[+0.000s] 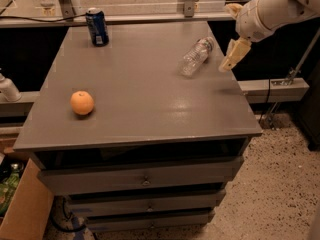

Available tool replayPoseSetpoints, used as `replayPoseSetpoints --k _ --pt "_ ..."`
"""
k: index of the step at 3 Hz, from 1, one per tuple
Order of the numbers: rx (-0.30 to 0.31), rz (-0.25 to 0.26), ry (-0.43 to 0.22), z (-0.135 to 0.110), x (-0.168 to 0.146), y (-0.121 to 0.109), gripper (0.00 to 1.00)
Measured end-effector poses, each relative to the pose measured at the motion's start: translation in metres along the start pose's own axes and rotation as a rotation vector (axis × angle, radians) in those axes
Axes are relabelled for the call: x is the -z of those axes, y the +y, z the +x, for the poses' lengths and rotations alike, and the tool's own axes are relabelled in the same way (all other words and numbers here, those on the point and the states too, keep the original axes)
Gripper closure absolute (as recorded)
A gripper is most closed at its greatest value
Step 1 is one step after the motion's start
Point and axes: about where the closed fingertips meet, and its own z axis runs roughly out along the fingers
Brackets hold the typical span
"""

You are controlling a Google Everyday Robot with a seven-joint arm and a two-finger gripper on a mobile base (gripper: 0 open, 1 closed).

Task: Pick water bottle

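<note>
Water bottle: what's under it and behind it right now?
The water bottle lies on its side directly on the grey table; the patch beneath is hidden. Behind it: a metal rail. The gripper hangs open beside it, not touching.

The worktop (150, 114) is a grey, flat slab. A blue soda can (97, 26) stands upright near its back-left corner. An orange (82, 102) rests near the left edge, towards the front, well apart from the can. Three drawer fronts (142, 176) sit stacked below the front edge. A cardboard box (22, 211) stands on the floor below the front-left corner. A speckled floor (285, 184) lies off the right edge. My gripper (233, 31) hangs over the right edge near the back, fingers spread.
</note>
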Motion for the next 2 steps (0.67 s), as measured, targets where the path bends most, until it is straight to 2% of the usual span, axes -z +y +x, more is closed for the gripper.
replayPoseSetpoints --k 1,2 --pt "0.042 -0.062 0.006 0.005 -0.023 -0.007 0.00" --pt "0.081 -0.123 0.002 0.003 -0.042 -0.005 0.00"
